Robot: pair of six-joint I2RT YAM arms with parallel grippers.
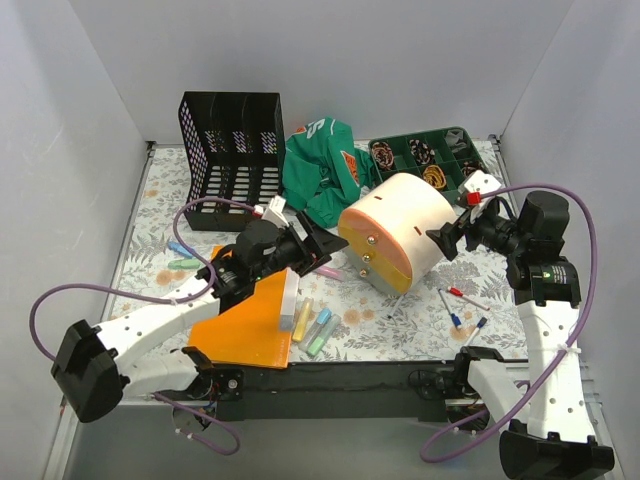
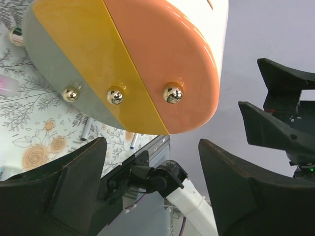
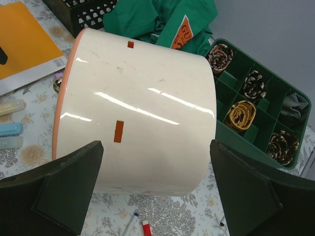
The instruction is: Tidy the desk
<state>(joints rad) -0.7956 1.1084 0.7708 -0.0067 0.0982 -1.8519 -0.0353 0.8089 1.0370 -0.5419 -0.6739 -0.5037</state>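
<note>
Flanking one drawer box [image 1: 395,232] (three knobs [image 2: 115,95]), left hand [image 1: 323,240] and right hand [image 1: 445,243] gape empty.

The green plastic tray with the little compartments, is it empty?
No, a yellow rolled coil and darker patterned rolls sit in compartments of the green plastic divided tray.

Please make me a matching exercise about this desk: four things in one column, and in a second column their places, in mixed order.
Things:
1. file rack
2. green tray
3. orange folder
4. pens

Places:
A. near edge, left side
B. far right corner
C. near edge, right side
D. far left corner

Pairs: 1-D, 2-B, 3-A, 4-C
</note>
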